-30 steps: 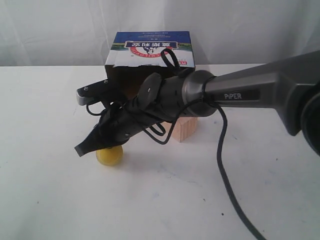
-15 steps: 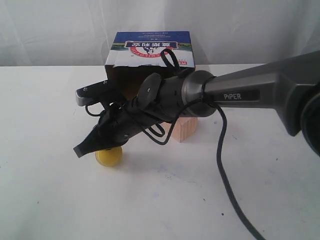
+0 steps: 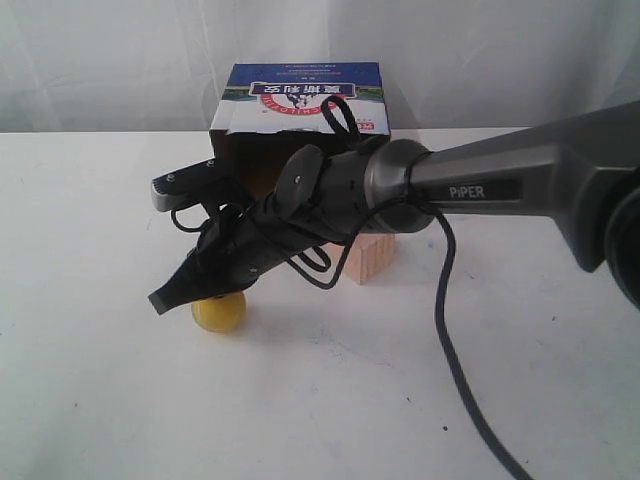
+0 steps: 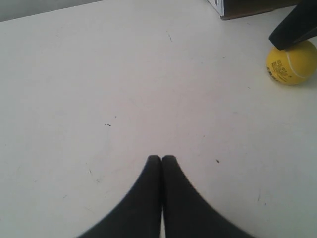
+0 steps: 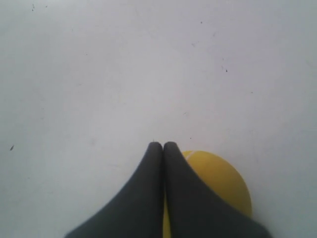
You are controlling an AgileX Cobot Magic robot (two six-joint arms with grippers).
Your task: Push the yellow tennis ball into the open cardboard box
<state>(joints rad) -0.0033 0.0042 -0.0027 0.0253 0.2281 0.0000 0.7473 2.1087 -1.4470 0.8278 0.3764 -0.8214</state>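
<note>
The yellow tennis ball [image 3: 220, 312] rests on the white table in front of the open cardboard box [image 3: 300, 95] and a little to its left. My right gripper [image 3: 160, 299] reaches across from the right, fingers shut with nothing between them, its tip just above and past the ball's left side. In the right wrist view the shut right gripper [image 5: 162, 145] partly covers the ball [image 5: 220, 181]. My left gripper [image 4: 161, 157] is shut and empty over bare table. The ball [image 4: 291, 62] lies well away from it under the right gripper's tip [image 4: 292, 30], with a corner of the box [image 4: 247, 7] beyond.
A pale wooden cube [image 3: 368, 260] stands to the right of the ball, in front of the box's right part, mostly hidden behind the right arm. The arm's black cable [image 3: 450, 360] trails over the table toward the near right. A white curtain backs the table.
</note>
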